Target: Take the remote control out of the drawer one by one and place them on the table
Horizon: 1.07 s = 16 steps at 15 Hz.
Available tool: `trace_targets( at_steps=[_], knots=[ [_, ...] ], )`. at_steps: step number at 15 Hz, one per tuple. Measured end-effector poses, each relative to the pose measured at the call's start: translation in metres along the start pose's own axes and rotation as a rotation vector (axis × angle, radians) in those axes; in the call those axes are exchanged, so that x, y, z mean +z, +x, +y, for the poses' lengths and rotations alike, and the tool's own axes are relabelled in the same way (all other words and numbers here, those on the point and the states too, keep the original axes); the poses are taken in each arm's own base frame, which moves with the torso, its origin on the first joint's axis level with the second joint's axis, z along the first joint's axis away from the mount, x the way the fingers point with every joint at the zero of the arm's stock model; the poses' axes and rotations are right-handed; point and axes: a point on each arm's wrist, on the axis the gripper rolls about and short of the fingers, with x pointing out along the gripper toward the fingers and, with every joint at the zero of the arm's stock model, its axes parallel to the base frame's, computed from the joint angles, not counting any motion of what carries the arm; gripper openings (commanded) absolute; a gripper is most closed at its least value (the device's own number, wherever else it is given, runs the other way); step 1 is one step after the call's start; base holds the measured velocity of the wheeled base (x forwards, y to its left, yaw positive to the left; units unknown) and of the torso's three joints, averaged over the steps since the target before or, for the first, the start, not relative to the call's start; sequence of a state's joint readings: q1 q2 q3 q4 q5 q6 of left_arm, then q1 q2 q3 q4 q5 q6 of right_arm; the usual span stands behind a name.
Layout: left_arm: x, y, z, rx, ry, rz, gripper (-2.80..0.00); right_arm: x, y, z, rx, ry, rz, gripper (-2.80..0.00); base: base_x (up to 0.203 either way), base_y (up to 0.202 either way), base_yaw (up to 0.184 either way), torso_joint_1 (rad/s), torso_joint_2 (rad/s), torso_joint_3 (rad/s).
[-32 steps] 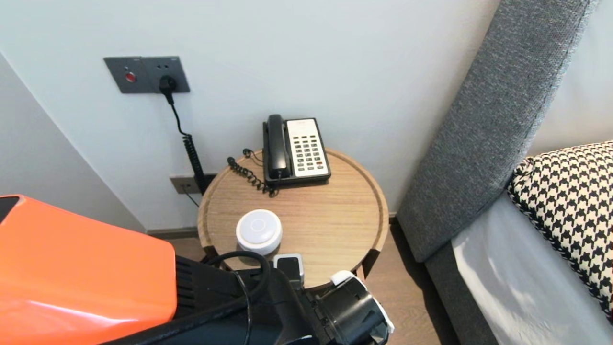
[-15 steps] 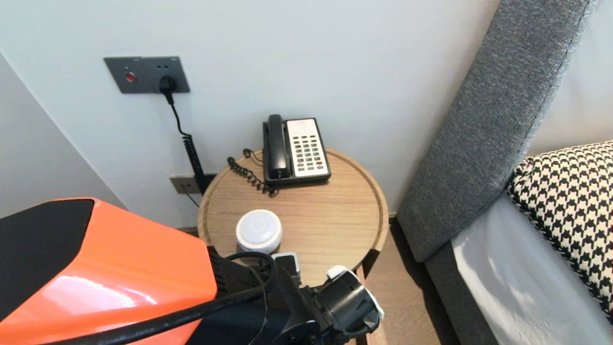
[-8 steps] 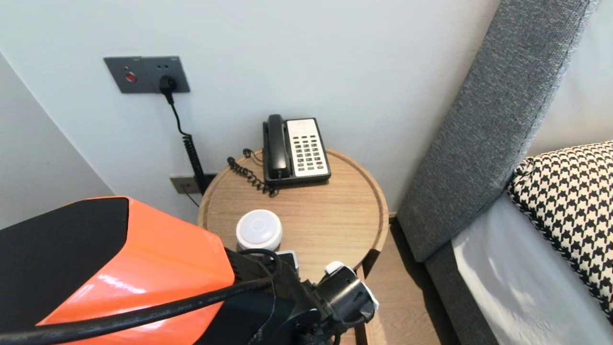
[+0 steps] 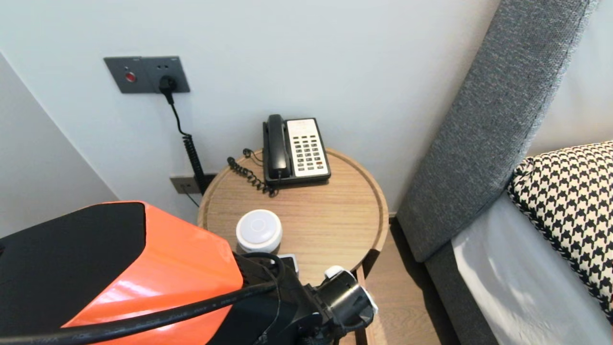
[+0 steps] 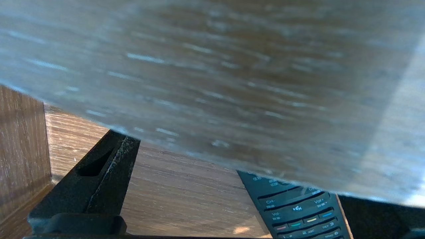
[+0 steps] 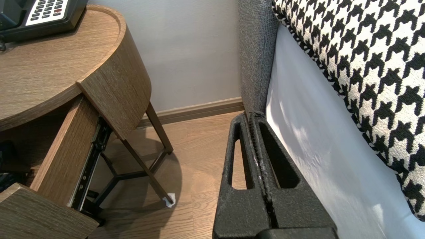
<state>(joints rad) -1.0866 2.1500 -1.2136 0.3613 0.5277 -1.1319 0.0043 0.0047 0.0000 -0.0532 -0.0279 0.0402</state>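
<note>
Left gripper [image 5: 232, 172] is inside the open drawer [image 5: 23, 149] under the round table [image 4: 378, 211], jaws wide, holding nothing. Remote [image 5: 298, 212] lies flat on the drawer floor between the fingers [image 5: 109, 166], keys up, long axis pointing away from the wrist (far end hidden behind a wooden edge). Right gripper [image 6: 254, 116] is parked, closed, beside the bed [image 6: 315, 132].

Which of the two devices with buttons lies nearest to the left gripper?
The black remote control, in the open drawer right before the left gripper; the telephone stands above on the round table.
</note>
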Motion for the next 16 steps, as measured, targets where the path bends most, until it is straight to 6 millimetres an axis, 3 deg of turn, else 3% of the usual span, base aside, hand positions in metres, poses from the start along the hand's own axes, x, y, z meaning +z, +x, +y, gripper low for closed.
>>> trace_targets(
  at_steps=[6,7,16],
  knots=[
    [-0.0012,0.0037,-0.0022,-0.010,-0.004,-0.003,0.00,0.0000,0.0000,0.0000,0.000,0.001,0.000,-2.80,0.000,0.000,0.000,0.000,0.00,0.000],
    [-0.0014,0.0038,-0.0022,-0.010,-0.004,-0.003,-2.80,0.0000,0.0000,0.0000,0.000,0.001,0.000,-2.80,0.000,0.000,0.000,0.000,0.00,0.000],
    [-0.0013,0.0026,-0.0016,-0.011,-0.004,-0.002,-2.80,0.0000,0.0000,0.0000,0.000,0.001,0.000,-2.80,0.000,0.000,0.000,0.000,0.00,0.000]
  ],
)
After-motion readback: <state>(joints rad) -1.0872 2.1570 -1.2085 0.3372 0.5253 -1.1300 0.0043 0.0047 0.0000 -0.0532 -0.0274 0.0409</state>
